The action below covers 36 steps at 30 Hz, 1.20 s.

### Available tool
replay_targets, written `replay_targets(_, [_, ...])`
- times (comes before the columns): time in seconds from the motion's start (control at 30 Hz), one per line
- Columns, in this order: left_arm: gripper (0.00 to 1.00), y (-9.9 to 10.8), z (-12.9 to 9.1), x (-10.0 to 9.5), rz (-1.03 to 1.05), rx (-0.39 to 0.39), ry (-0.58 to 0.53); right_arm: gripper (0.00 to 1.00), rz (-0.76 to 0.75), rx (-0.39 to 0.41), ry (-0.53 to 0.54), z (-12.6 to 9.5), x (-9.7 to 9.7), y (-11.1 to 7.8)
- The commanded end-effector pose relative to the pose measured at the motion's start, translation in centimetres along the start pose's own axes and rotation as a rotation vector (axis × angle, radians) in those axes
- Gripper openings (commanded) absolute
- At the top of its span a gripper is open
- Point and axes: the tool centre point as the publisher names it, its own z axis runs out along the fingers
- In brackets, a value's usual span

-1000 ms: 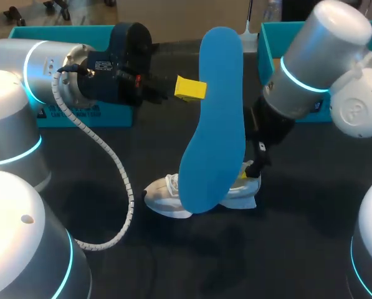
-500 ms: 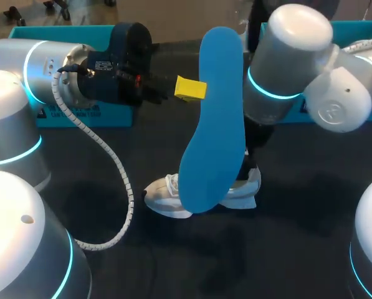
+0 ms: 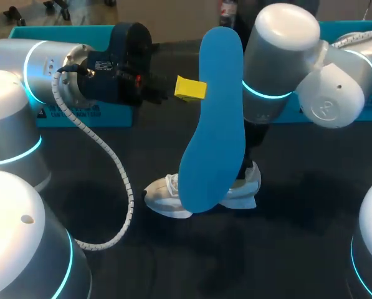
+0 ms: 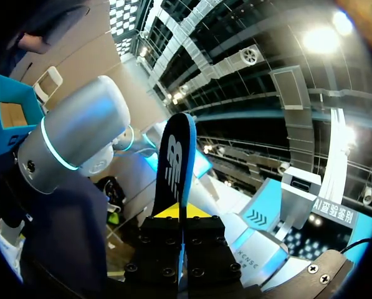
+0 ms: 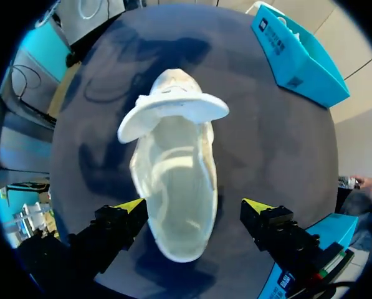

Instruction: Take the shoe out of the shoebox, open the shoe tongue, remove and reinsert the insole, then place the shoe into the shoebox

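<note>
Shoe (image 3: 164, 198) lies on the bench (image 3: 298, 224), out of any box, partly hidden in the head view by the blue insole (image 3: 214, 124). From the right wrist view its tongue (image 5: 173, 113) is folded forward and the opening is bare, with no insole inside.

Left tool (image 3: 195, 89) is clenched on the insole's edge and holds it upright in the air above the shoe. The left wrist view confirms the insole (image 4: 176, 162) pinched between the fingers. Against the earlier frames, this arm and the insole have not shifted.

Right arm (image 3: 279, 62) has changed: over the last second it has swung in from the right toward the middle, and its wrist now stands over the heel end. Right tool (image 5: 194, 208) is released, with fingers spread either side of the heel. One is close to the shoe's edge and the other apart, so nothing is gripped.

We judge removal complete and reinsertion pending, the right tool looking placed to steady the shoe.

Two teal boxes stand at the far edge, one behind the left arm (image 3: 55, 118) and one behind the right (image 3: 360, 28). We cannot tell which will receive the shoe.
</note>
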Motion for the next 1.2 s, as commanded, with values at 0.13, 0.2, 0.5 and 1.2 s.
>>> replay_targets(0.13, [0.00,0.1,0.0,-0.1,0.001,0.002,0.001,1.00,-0.008,-0.034,-0.002,2.4,-1.3,0.8])
replay_targets(0.2, [0.00,0.1,0.0,-0.1,0.001,0.002,0.001,1.00,-0.034,-0.048,0.007,3.4,-1.8,0.9])
replay_targets(0.5, [0.00,0.1,0.0,-0.1,0.001,0.002,0.001,1.00,-0.077,-0.053,0.097,7.3,-2.8,1.3])
replay_targets(1.2, [0.00,0.1,0.0,-0.1,0.001,0.002,0.001,0.00,0.002,-0.039,0.212,9.7,-1.7,-0.2])
